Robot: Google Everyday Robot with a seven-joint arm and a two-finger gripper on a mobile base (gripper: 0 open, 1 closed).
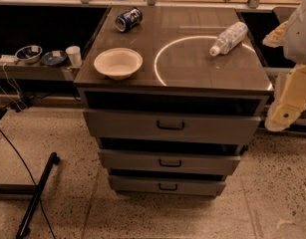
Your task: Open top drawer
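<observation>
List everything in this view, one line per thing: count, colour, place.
Grey three-drawer cabinet: one, grey, centre, on the speckled floor.
Top drawer: one, grey with a black pull handle, tallest front, just under the cabinet top.
Middle drawer: one, grey, below the top drawer.
Bottom drawer: one, grey, lowest.
Round white bowl: one, white, front left of the cabinet top.
Blue drink can: one, blue, on its side, back left.
Clear plastic bottle: one, clear, on its side, back right.
Small paper cup: one, white, left side shelf.
Black pole: one, black, floor, lower left.
Robot arm: one, white and cream, right edge.
Gripper: one, cream, right of the top drawer, not touching it.
</observation>
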